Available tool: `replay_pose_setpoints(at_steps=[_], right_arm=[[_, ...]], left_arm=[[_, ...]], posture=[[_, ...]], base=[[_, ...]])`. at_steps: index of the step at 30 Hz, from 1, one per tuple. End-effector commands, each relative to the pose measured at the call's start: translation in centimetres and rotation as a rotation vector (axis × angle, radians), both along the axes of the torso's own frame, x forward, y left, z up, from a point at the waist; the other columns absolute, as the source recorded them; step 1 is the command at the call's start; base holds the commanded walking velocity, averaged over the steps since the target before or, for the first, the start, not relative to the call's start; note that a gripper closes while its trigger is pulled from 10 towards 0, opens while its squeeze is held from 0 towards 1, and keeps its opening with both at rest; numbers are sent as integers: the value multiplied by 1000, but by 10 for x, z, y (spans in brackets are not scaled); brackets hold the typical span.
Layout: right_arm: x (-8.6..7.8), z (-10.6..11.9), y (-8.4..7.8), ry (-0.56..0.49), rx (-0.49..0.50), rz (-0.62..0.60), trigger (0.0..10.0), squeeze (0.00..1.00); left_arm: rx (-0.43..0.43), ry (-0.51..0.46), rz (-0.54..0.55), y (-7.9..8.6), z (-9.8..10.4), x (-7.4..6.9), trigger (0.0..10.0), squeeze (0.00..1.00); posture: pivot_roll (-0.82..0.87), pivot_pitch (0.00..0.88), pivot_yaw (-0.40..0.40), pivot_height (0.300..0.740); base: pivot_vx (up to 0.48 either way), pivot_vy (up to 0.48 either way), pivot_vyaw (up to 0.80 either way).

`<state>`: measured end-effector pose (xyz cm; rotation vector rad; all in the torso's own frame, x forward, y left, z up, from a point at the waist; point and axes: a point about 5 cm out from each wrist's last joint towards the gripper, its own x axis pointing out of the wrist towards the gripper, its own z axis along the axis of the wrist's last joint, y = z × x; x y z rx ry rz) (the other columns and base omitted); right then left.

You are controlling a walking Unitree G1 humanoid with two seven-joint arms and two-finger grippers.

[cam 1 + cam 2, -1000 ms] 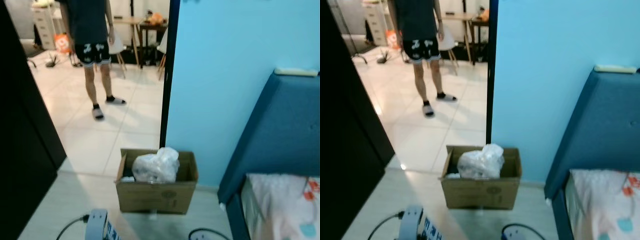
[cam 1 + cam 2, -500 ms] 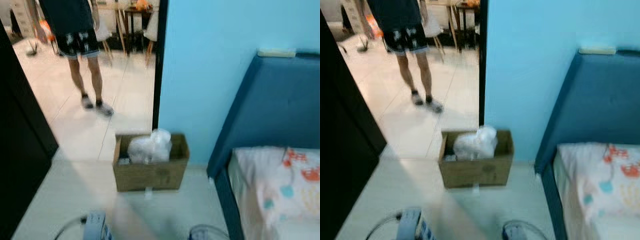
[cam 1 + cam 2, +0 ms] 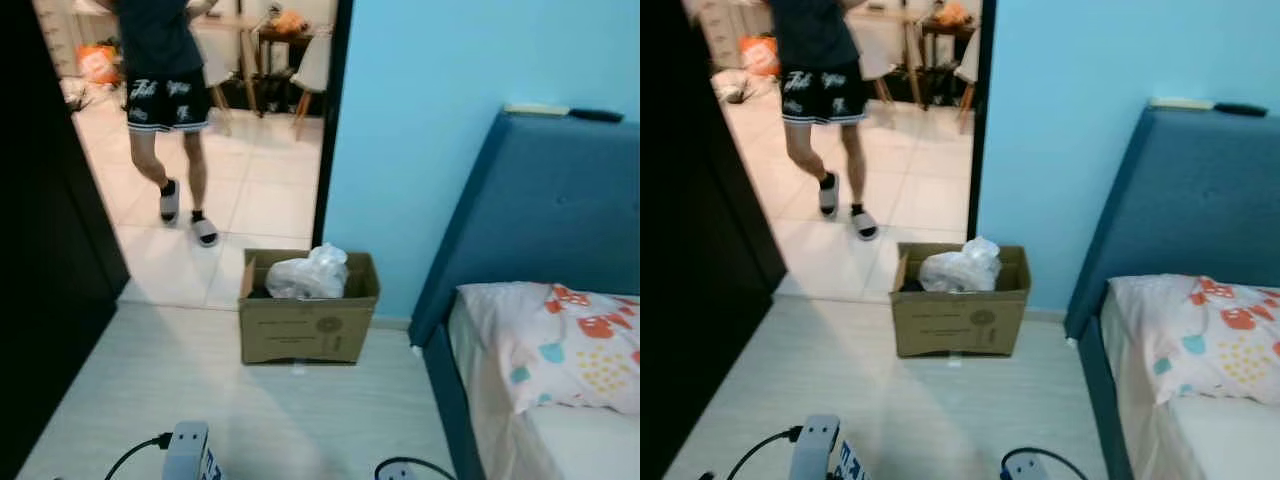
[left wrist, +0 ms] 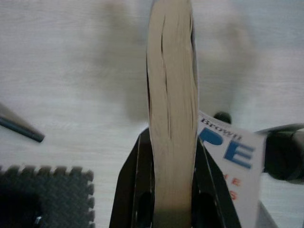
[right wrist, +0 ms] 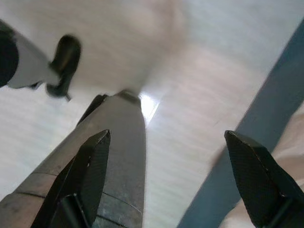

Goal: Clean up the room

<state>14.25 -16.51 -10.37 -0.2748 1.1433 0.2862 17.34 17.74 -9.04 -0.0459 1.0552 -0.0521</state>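
Two fingers, left gripper: clamped either side of thick cream-paged paperback book, held edge-on.
Right gripper: fingers apart above pale floor.
Far: brown cardboard box.

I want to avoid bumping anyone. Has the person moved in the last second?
Yes. The person has stepped away from the door frame, to the left.

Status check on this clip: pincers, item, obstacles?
Left pincer shut on book. Right pincer open. Cardboard box ahead by doorway. Person walking beyond.
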Motion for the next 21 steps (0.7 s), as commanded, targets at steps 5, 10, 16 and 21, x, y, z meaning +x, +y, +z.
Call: replay_pose_setpoints(at_steps=[5, 10, 16, 21], right_arm=[[-7, -2, -2, 31, -10, 6, 10000, 0], [-6, -2, -2, 31, -10, 6, 10000, 0], [-6, -2, -2, 30, -11, 5, 10000, 0], [-6, -2, -2, 31, -11, 5, 10000, 0]], left_arm=[[-14, -1, -27, -7, 0, 2, 10000, 0], [-17, -3, -28, -8, 1, 3, 10000, 0], [-19, -4, -30, -9, 1, 3, 10000, 0], [-20, -4, -30, -9, 1, 4, 10000, 0]], posture=[[54, 0, -56, 740], [53, 0, -57, 740], [52, 0, -57, 740], [53, 0, -58, 740]], base=[[-337, 0, 0], [-337, 0, 0], [-335, 0, 0], [-340, 0, 0]])
